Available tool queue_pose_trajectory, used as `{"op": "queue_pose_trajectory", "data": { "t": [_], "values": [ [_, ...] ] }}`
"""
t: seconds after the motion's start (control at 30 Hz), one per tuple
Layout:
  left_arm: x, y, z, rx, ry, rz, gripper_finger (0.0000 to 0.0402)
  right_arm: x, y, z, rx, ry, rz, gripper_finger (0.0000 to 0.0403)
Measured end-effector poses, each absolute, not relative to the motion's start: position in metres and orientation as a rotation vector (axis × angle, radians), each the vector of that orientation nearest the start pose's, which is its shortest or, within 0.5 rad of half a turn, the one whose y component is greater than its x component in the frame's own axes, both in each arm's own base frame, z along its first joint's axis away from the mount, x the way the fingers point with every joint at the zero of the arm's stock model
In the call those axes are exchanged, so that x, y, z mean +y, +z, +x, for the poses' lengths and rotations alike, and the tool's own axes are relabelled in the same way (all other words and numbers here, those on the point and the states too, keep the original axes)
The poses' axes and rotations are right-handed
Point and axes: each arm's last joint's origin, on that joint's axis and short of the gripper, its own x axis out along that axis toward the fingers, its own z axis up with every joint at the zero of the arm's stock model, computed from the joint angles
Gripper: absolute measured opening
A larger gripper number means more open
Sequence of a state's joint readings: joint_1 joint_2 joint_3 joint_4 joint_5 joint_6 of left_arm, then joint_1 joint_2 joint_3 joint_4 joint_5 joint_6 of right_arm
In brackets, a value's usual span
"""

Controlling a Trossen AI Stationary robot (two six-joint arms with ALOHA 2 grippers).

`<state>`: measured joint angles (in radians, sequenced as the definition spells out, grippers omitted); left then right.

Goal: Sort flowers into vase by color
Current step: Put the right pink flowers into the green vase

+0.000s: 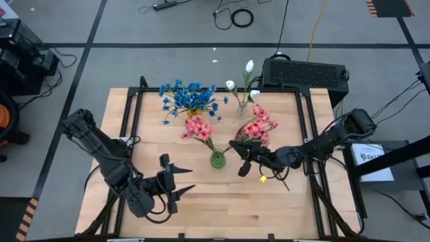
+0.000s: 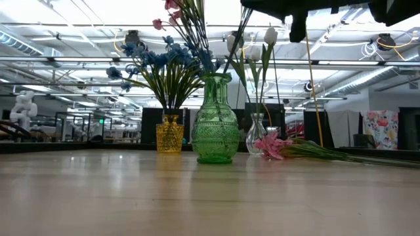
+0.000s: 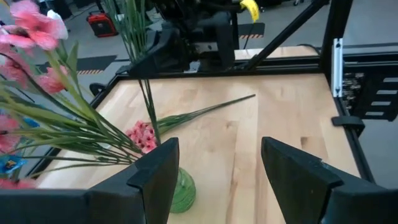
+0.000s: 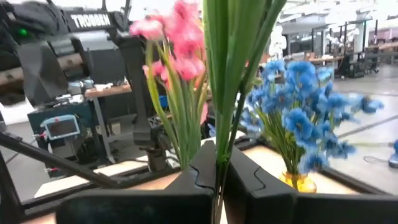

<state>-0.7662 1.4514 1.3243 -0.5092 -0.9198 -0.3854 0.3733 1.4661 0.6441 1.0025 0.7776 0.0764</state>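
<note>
From above, the wooden worktop (image 1: 201, 202) has all three vases bunched toward the far half: a yellow vase (image 1: 193, 111) with the blue flowers (image 1: 188, 94), a clear vase (image 1: 242, 111) with the white buds (image 1: 249, 66) close to the far edge, and a green vase (image 1: 217, 159) in the middle with pink flowers (image 1: 198, 128) in it. The right hand (image 1: 243, 153) sits just beside the green vase, pinching a pink sprig (image 1: 259, 124) by its stem. The left hand (image 1: 176, 180) hangs over the near-left part of the worktop with its fingers spread and nothing in them. Lots of bare wood along the near edge.

Low view: green vase (image 2: 214, 121) front and centre, yellow vase (image 2: 169, 134) just left of it, clear vase (image 2: 256, 134) to its right, plus one pink sprig (image 2: 272, 145) lying flat on the worktop at the right.

Left wrist view: the spread fingers (image 3: 155, 174) frame the green vase (image 3: 180, 190), and a pink sprig (image 3: 143, 135) lies on the wood past it. The black frame rail (image 3: 339, 81) runs along the worktop's side edge.

Right wrist view: the fingers (image 4: 205, 171) are pressed together on green stems (image 4: 227, 74), pink blooms (image 4: 180, 43) and blue flowers (image 4: 298, 106) behind.
</note>
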Motion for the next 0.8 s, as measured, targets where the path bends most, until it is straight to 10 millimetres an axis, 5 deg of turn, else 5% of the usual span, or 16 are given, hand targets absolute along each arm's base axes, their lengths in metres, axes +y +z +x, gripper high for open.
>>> {"op": "queue_pose_trajectory", "data": {
  "t": [0.3,0.8],
  "values": [
    [-0.195,0.342,0.240,0.392,0.221,0.095,0.0235,0.087,0.259,0.279,-0.183,-0.403,0.130,0.0000],
    [-0.196,0.342,0.240,0.395,0.214,0.099,0.0235,0.077,0.254,0.288,-0.091,-0.421,0.130,0.0000]
  ]
}}
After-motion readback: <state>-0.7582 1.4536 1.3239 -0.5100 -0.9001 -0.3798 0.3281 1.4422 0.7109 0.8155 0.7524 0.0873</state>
